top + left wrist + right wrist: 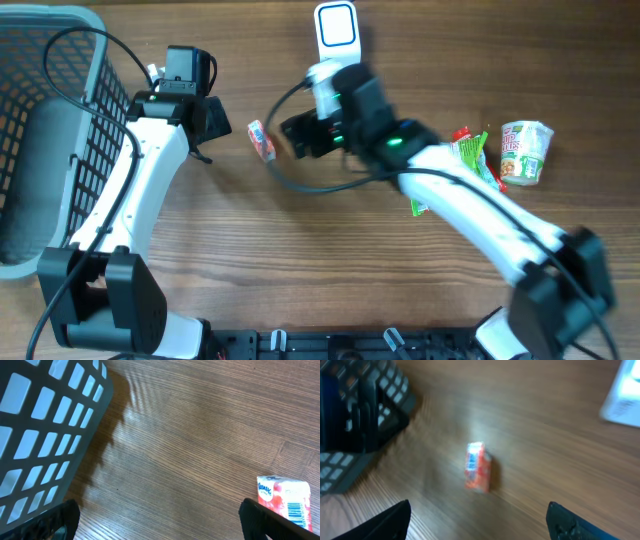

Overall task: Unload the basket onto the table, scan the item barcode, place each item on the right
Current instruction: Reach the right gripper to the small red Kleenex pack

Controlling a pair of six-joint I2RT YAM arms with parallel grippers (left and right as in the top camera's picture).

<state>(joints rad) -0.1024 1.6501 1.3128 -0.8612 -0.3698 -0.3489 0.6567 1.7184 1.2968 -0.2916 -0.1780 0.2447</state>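
Pink tissue pack (261, 140) lies loose, down-left of the scanner (336, 27); left gripper (159, 522) and right gripper (477, 527) gape empty; a grasp over its barcode (296, 510) would block the scan.

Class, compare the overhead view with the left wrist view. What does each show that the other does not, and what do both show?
Only the overhead view shows the white scanner, the noodle cup and the green snack packet. Only the left wrist view shows the barcode printed on the tissue pack. Both show the tissue pack lying on the wooden table, and the grey basket.
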